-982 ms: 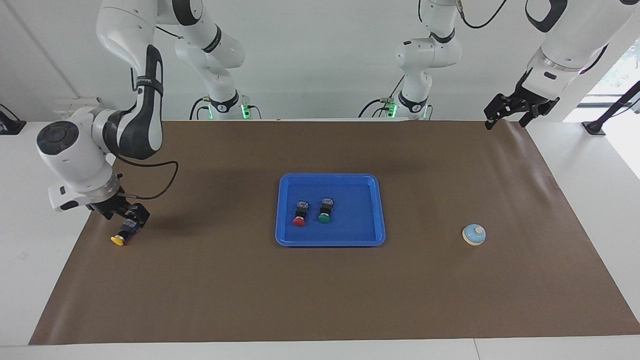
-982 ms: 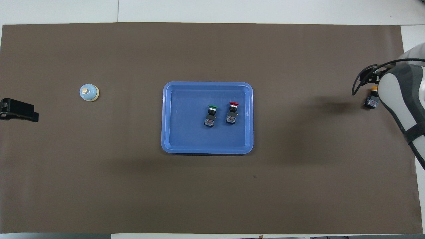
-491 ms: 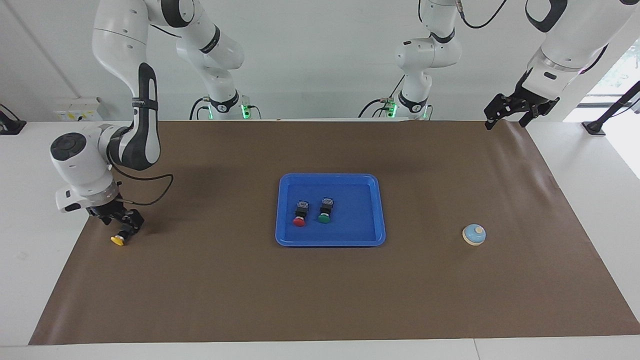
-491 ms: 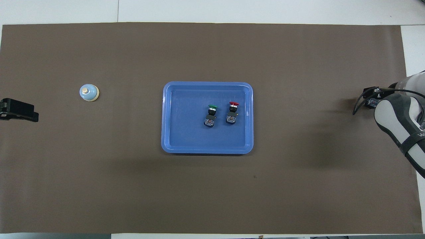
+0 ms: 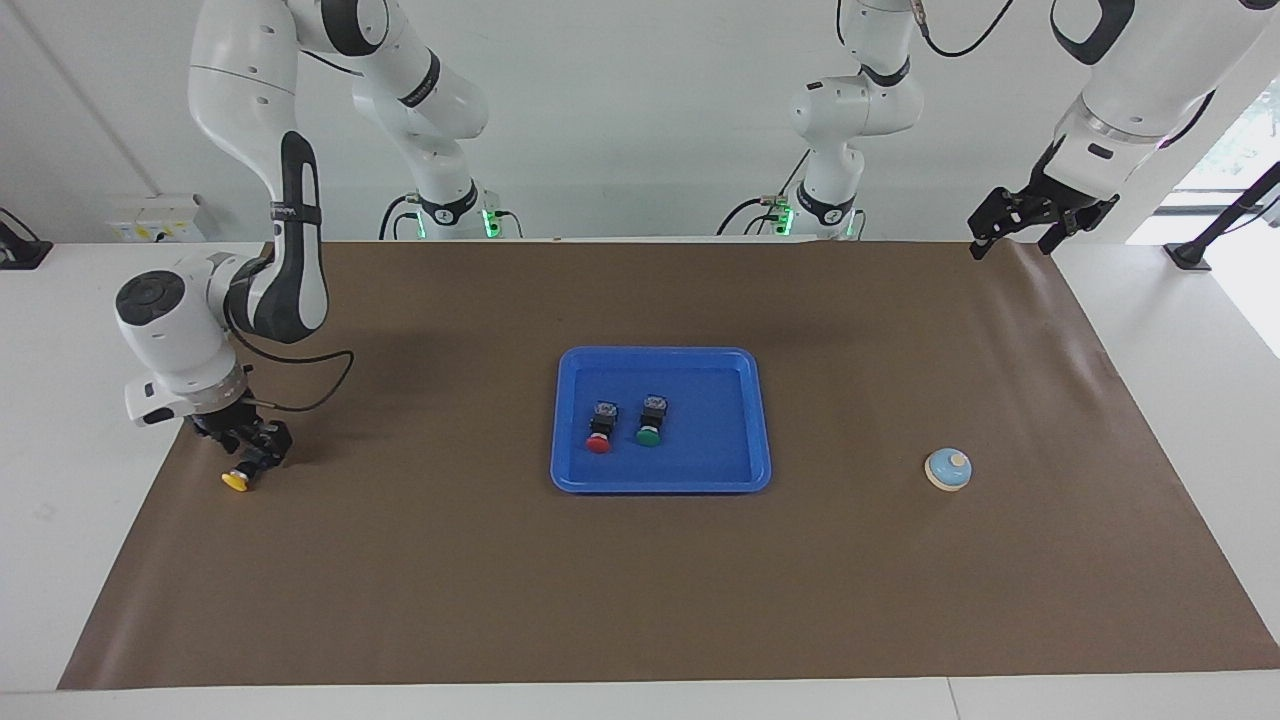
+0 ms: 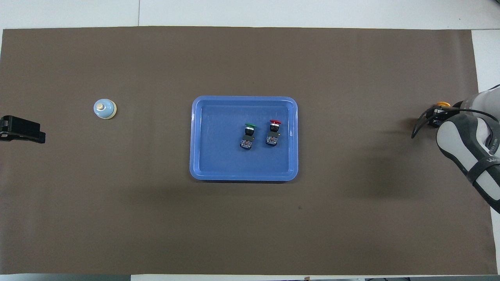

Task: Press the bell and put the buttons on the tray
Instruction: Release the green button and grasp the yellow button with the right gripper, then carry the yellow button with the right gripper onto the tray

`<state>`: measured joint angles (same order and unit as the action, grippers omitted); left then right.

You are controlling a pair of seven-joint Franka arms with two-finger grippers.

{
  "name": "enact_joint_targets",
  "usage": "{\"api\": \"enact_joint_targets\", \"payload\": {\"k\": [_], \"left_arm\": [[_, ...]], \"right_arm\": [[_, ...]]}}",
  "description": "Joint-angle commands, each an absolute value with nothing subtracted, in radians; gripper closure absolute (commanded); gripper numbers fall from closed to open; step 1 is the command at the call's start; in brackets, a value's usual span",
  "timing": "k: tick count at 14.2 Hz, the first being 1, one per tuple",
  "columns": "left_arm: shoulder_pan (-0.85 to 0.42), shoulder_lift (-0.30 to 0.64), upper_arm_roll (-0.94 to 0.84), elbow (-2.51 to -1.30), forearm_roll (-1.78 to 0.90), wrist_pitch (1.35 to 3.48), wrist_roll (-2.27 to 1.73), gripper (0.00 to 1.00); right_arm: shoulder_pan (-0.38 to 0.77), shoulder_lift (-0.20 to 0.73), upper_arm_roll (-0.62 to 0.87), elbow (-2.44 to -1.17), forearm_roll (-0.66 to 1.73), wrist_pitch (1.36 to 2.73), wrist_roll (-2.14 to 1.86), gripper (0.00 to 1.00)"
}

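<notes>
Robot lab: white arms (image 5: 270, 180) at a paper-covered table (image 5: 640, 600)

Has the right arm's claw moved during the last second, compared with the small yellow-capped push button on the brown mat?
Yes. The right claw has come down onto the yellow-capped push button, whose cap stays in place on the brown mat.

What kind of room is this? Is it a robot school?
Probably a robot lab. Two white robot arms stand at a table with a brown mat, practising with a blue tray, little buttons and a bell.
</notes>
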<state>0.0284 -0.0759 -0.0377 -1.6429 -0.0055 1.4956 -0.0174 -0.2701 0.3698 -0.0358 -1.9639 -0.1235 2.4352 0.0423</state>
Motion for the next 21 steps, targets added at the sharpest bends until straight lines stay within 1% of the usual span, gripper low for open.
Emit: {"api": "enact_joint_targets", "payload": {"k": [1,4,6,9,10,13,15,17,19,21], "left_arm": [[0.028,-0.080,-0.032,-1.632,-0.017,1.474,-0.009,0.00],[0.028,-0.080,-0.032,-1.632,-0.017,1.474,-0.009,0.00],[0.028,-0.080,-0.032,-1.631,-0.017,1.474,-0.009,0.00],[0.028,-0.080,-0.032,-1.631,-0.017,1.474,-0.009,0.00],[0.028,-0.080,-0.032,-1.631,-0.017,1.474,-0.009,0.00],[0.028,-0.080,-0.032,-1.631,-0.017,1.474,-0.009,0.00],[0.028,-0.080,-0.032,-1.631,-0.017,1.474,-0.009,0.00],[0.028,-0.080,-0.032,-1.631,-0.017,1.474,-0.009,0.00],[0.028,-0.080,-0.032,-1.631,-0.017,1.474,-0.009,0.00],[0.028,-0.080,-0.032,-1.631,-0.017,1.474,-0.009,0.00]], "right_arm": [[-0.281,0.360,-0.020,-1.987,-0.127,2.450,0.035,1.00],[-0.270,0.357,-0.018,-1.971,-0.127,2.427,0.035,1.00],[-0.243,0.348,-0.011,-1.925,-0.127,2.340,0.038,1.00],[-0.161,0.334,-0.009,-1.829,-0.124,2.186,0.046,1.00],[-0.123,0.331,-0.009,-1.801,-0.123,2.153,0.060,1.00],[0.015,0.337,-0.009,-1.659,-0.123,1.972,0.219,1.00],[0.115,0.354,-0.009,-1.591,-0.111,1.896,0.316,1.00],[0.213,0.373,-0.009,-1.534,-0.023,1.849,0.423,1.00],[0.315,0.380,-0.009,-1.507,-0.008,1.839,0.532,1.00],[0.426,0.422,-0.009,-1.432,0.000,1.810,0.653,1.00]]}}
